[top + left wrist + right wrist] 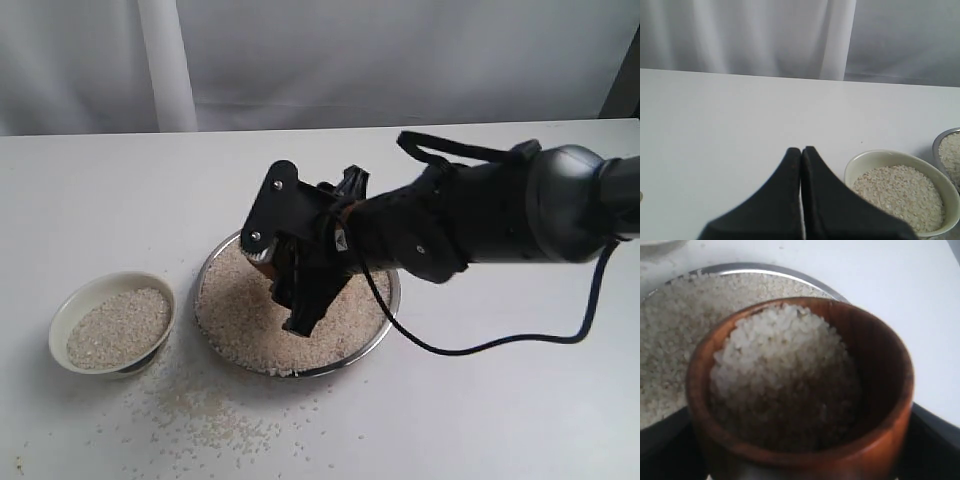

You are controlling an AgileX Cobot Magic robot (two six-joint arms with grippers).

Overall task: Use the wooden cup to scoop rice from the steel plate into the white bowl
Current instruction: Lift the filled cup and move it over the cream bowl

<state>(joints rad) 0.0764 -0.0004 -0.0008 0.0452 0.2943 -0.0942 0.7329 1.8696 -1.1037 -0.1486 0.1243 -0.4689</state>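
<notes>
The white table (520, 400) takes up most of the exterior view. The right arm (480, 215) comes in from the right side, big and black, with a cable looping off it onto the tabletop.

Next down in size is the steel plate (372, 340), sitting mid-table with a wide bed of rice (250, 325) in it. The white bowl (110, 279) is well off to the plate's left, not touching it, and it's got a decent fill of grains too. The left wrist view catches that bowl close up, plus just a sliver of the plate's rim at the frame edge.

The right gripper (285, 265) hangs over the left part of the plate. From outside you mostly see black hardware, with only a hint of brown tucked behind it. The right wrist view fills in the rest: the wooden cup (880, 365) is clamped between the wide-set jaws, mouth facing the camera, loaded with rice nearly to the brim, and the plate is right underneath. Whether the cup's base touches the rice bed is hard to call from either angle.

The left gripper (801, 155) only shows up in its own wrist camera. Its fingers are pressed tight together with nothing between them, above bare table beside the bowl.

Smallest stuff: loose grains (210, 415) scattered on the table in front of the bowl and plate, visible only from outside.
</notes>
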